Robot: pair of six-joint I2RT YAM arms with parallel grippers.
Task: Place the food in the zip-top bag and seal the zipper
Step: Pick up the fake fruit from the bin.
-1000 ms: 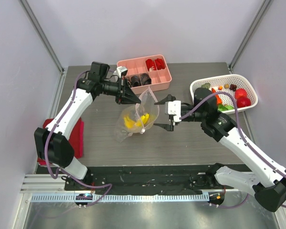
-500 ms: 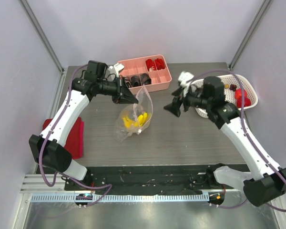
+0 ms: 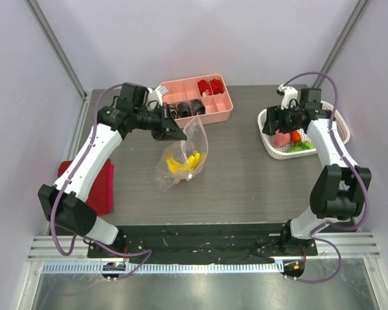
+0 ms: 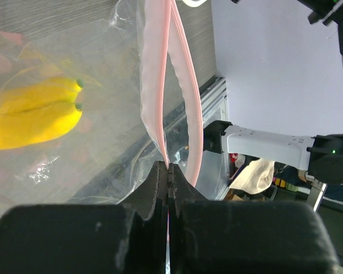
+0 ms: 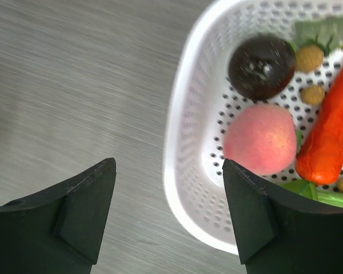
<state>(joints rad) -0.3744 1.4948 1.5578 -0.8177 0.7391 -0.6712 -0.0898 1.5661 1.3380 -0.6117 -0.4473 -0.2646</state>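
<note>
The clear zip-top bag (image 3: 181, 158) hangs from my left gripper (image 3: 179, 134), which is shut on the pink zipper strip (image 4: 157, 85) at the bag's mouth. The mouth gapes open in the left wrist view. Yellow banana pieces (image 4: 34, 114) lie inside the bag (image 4: 74, 165) and also show in the top view (image 3: 184, 163). My right gripper (image 5: 168, 165) is open and empty, hovering over the near-left rim of the white basket (image 5: 177, 171). In the basket lie a peach (image 5: 260, 138), a dark round piece (image 5: 262, 65) and an orange carrot (image 5: 328, 131).
The white mesh basket (image 3: 333, 119) stands at the right edge of the table. A pink compartment tray (image 3: 197, 100) with red and dark items sits at the back centre, just behind the bag. A red cloth (image 3: 103, 187) lies at the left edge.
My right arm has swung away from the bag's mouth, to the right, and now hovers over the basket. My left gripper still holds the bag's mouth in about the same place.
</note>
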